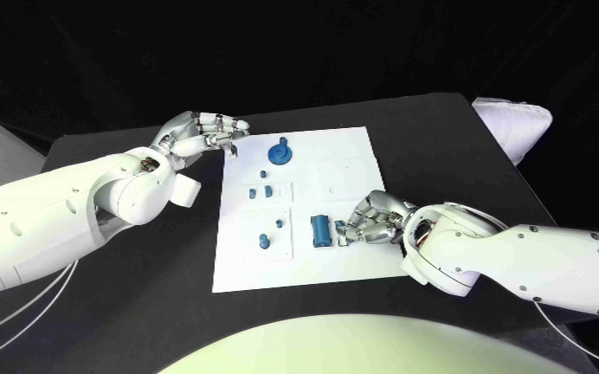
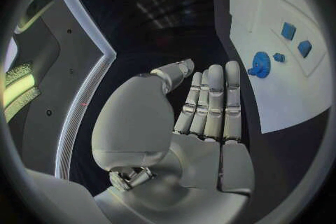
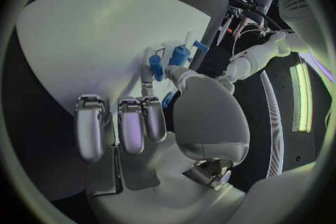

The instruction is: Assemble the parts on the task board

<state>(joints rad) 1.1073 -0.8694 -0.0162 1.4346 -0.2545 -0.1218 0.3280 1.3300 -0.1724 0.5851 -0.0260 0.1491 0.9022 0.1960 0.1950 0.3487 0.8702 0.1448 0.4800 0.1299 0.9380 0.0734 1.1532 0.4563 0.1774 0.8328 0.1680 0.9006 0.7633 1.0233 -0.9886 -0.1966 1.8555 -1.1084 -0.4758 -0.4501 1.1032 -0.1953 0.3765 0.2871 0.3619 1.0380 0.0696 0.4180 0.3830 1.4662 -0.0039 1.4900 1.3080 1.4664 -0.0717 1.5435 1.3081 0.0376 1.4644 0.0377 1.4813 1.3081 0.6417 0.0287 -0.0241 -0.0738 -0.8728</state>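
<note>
The white task board (image 1: 337, 175) lies in the middle of the black table. On it are a round blue knob (image 1: 282, 155), several small blue pieces (image 1: 260, 191), a blue peg (image 1: 263, 241) and a blue cylinder (image 1: 321, 230). My right hand (image 1: 375, 216) hovers over the board just right of the cylinder, fingers curled. In the right wrist view a small blue part (image 3: 167, 100) sits pinched between its thumb and a finger. My left hand (image 1: 206, 136) hovers off the board's far left corner, holding nothing; its fingers (image 2: 213, 101) lie straight and side by side near the knob (image 2: 260, 63).
A white padded object (image 1: 514, 123) sits at the table's far right edge. Bare black table (image 1: 150, 261) lies left of the board, under my left arm.
</note>
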